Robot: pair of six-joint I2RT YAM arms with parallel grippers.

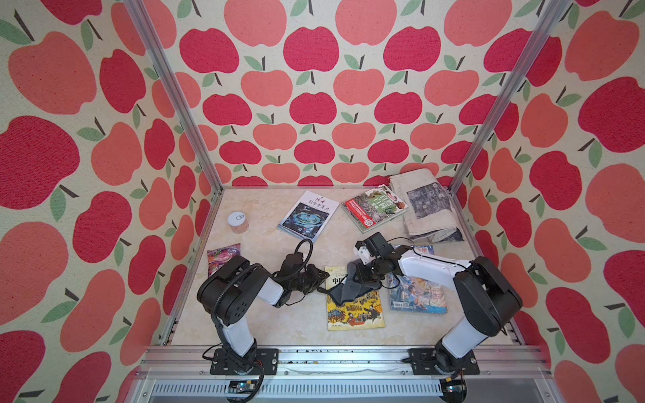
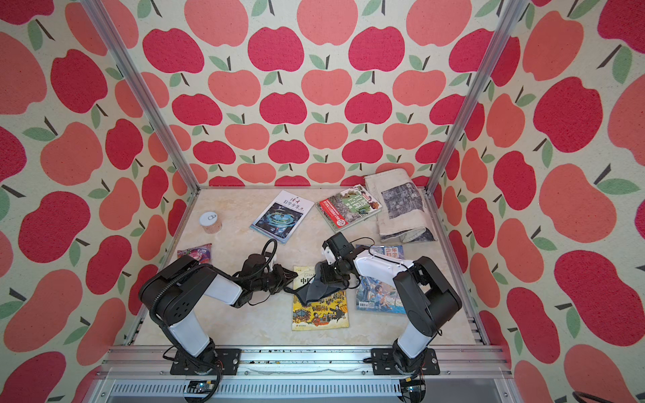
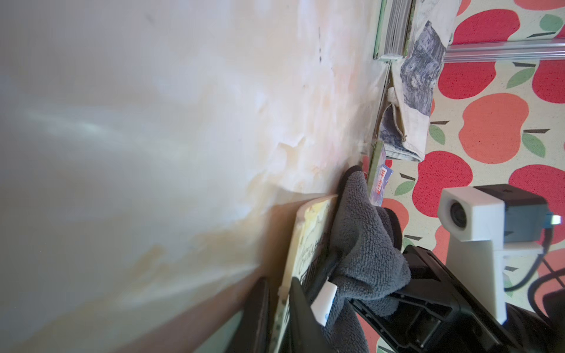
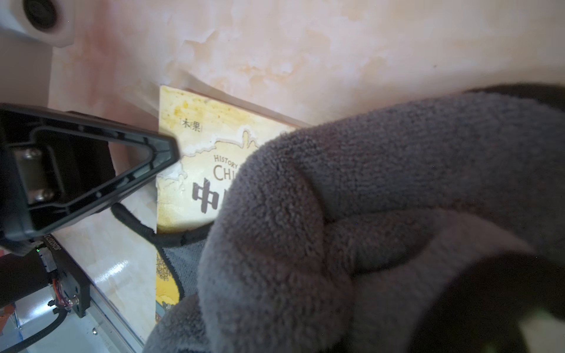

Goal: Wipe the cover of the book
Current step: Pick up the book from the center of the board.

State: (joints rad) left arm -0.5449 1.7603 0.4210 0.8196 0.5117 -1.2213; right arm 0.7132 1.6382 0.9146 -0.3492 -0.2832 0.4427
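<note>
Everywhere apple walls (image 1: 314,87); marbled tabletop (image 1: 286,254); book (image 1: 356,310)

I see the book (image 1: 354,310) with a yellow cover and a busy illustrated band of red, blue and black figures. The cloth (image 1: 343,293) is plain dark grey. The table (image 1: 265,258) is cream marble, and the walls (image 1: 314,104) carry red and coral apples with green leaves.
</note>
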